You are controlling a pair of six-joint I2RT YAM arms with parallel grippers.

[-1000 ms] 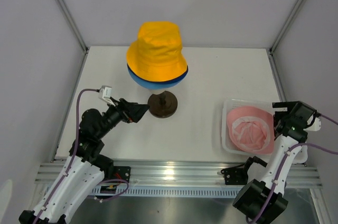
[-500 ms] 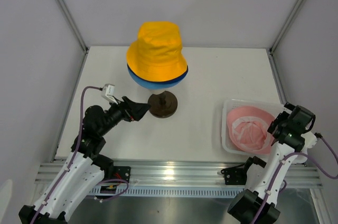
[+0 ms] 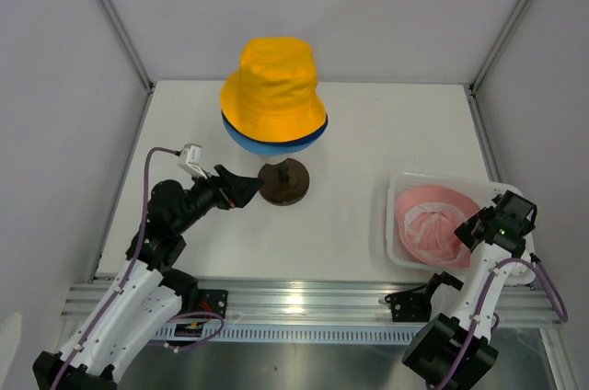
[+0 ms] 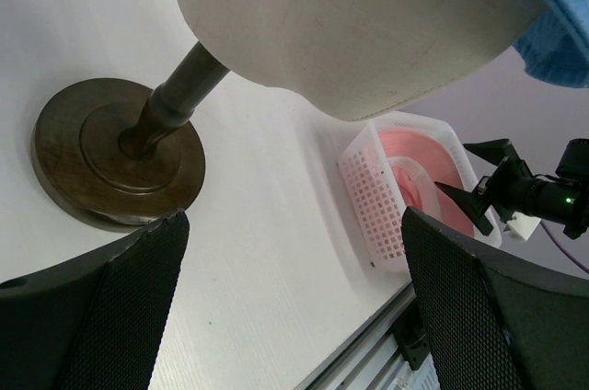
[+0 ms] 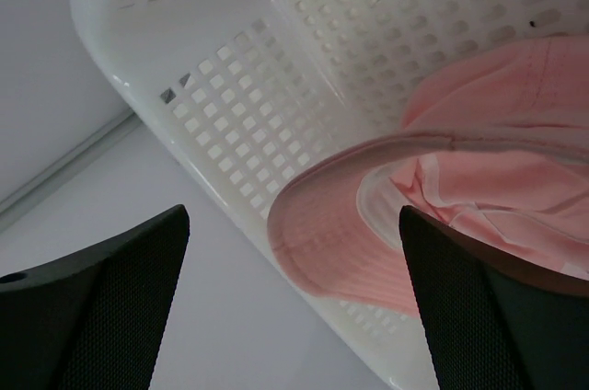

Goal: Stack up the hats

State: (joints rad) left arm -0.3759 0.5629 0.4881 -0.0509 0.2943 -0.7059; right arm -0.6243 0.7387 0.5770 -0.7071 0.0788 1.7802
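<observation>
A yellow hat (image 3: 273, 85) sits on top of a blue hat (image 3: 276, 140) on the cream mannequin head (image 4: 350, 22), whose dark base (image 3: 283, 182) stands mid-table. A navy brim shows between them. A pink hat (image 3: 433, 224) lies upside down in the white mesh basket (image 3: 398, 189) at the right; its brim shows in the right wrist view (image 5: 368, 234). My left gripper (image 3: 247, 190) is open and empty just left of the base. My right gripper (image 3: 469, 227) is open over the pink hat's right brim, holding nothing.
The basket wall (image 5: 248, 105) fills the right wrist view; it also shows in the left wrist view (image 4: 377, 192). Grey booth walls enclose the table. A metal rail (image 3: 304, 296) runs along the near edge.
My right gripper has swung down and left toward the pink hat in the basket. My left gripper has barely moved.
</observation>
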